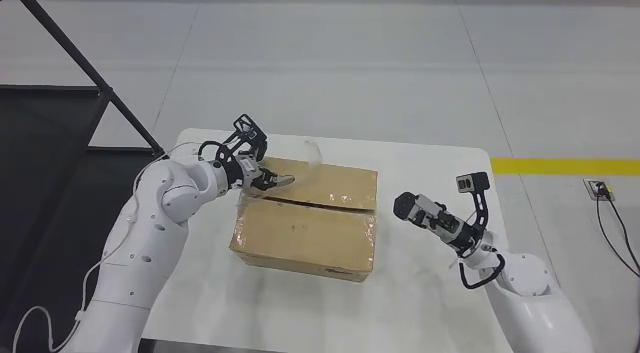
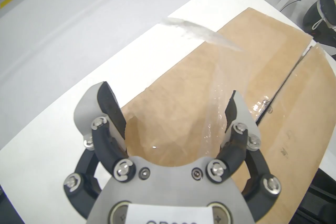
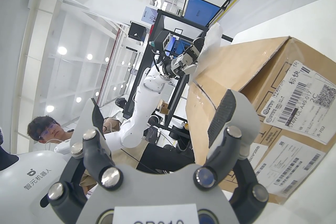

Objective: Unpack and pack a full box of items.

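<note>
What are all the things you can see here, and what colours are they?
Table: one, white, standing on the pale floor.
Cardboard box: one, brown, middle of the table, flaps down.
Tape strip: one, see-through, peeled up off the box top, loose end in the air.
Labels: several, white with black print, on one side of the box.
Left pincer: one, silver and black, open, over a corner of the box top, next to the tape.
Right pincer: one, silver and black, open, beside the labelled side of the box.

Matt cardboard box (image 1: 310, 238), glossy clear tape strip (image 2: 200, 32), smooth table (image 1: 415, 293)
</note>
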`<state>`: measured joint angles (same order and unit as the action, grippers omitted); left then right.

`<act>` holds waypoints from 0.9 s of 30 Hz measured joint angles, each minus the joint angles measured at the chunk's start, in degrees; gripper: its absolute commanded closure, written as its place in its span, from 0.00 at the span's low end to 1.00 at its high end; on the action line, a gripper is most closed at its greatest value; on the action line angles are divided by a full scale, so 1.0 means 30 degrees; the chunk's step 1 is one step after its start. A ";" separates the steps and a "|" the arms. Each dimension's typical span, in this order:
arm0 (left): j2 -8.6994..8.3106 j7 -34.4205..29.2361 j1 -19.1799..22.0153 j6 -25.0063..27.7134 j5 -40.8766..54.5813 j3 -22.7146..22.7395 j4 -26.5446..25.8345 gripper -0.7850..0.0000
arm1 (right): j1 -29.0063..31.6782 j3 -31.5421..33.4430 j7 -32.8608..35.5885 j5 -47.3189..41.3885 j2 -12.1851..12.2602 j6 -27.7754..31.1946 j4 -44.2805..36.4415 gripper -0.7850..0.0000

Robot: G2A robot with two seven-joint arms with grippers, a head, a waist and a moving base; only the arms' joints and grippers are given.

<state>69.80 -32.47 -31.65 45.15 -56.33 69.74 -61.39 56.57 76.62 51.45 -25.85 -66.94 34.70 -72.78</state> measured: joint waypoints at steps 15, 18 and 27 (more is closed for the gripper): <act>-0.0044 0.0494 -0.0055 -0.0772 -0.0203 -0.0901 -0.0387 0.00 | -0.1656 -0.1948 -0.1479 0.0535 -0.0378 -0.3777 -0.0695 0.00; -0.0048 0.0627 -0.0066 -0.0830 -0.0108 -0.1034 -0.0454 0.00 | -0.2548 -0.3123 -0.2870 0.1848 -0.0658 -0.4899 -0.0818 0.00; -0.0107 0.1016 -0.0238 -0.1056 0.0047 -0.1250 -0.0513 0.00 | -0.4674 -0.7153 -0.8685 1.0084 -0.1627 -0.5344 -0.0973 0.00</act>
<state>69.48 -29.42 -32.37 41.98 -56.19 65.99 -62.93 42.55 55.16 25.39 4.41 -71.82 18.67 -75.69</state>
